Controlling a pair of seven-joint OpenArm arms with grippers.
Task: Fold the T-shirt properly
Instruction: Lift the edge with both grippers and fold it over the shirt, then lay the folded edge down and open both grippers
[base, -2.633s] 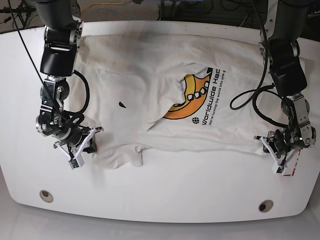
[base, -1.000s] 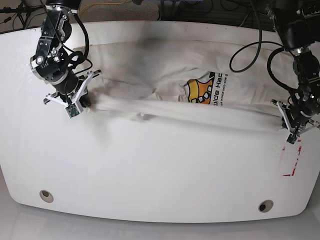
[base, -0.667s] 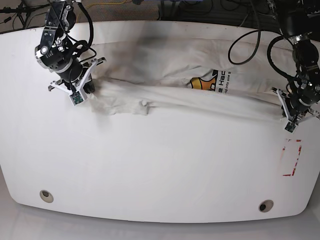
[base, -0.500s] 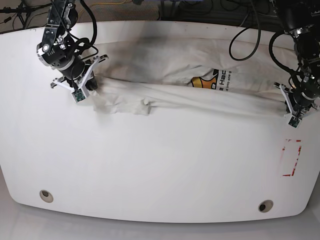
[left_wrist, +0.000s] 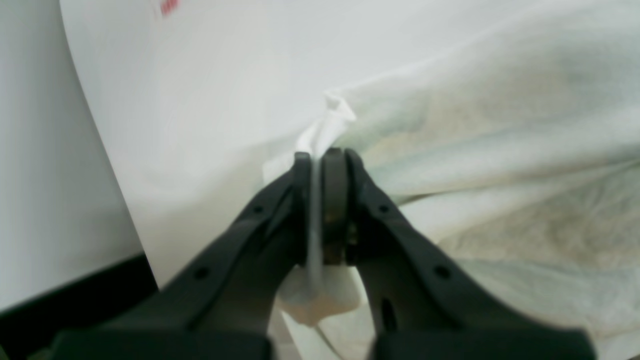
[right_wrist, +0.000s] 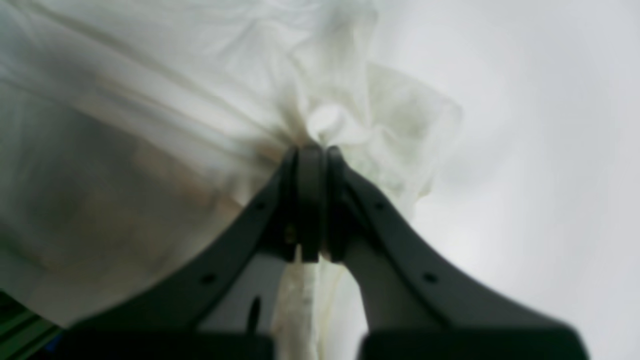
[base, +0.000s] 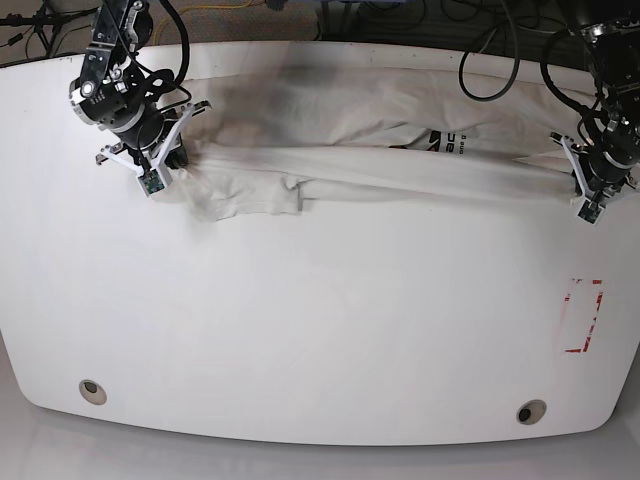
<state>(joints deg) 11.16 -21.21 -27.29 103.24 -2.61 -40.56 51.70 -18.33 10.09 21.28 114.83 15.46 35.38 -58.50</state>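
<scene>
The off-white T-shirt (base: 350, 125) lies across the back of the white table (base: 320, 320), with its front edge lifted and carried back over itself. The yellow-orange badge is hidden under the fold, and only some black lettering (base: 447, 143) shows. My right gripper (base: 163, 165) is at the base view's left, shut on a bunched corner of the shirt (right_wrist: 340, 100); the wrist view shows it (right_wrist: 312, 152) pinching cloth. My left gripper (base: 590, 190) is at the base view's right, shut on the shirt's hem (left_wrist: 450, 150); the wrist view shows cloth between its tips (left_wrist: 320, 160).
A red tape mark (base: 583, 315) is on the table at the right. Two round holes (base: 92, 390) (base: 531, 411) sit near the front edge. Cables (base: 480, 60) hang behind the table's back edge. A loose flap of shirt (base: 250, 195) droops at the left.
Both grippers have moved toward the back of the table with the shirt's edge, folding it over itself. The badge has gone under the fold.
</scene>
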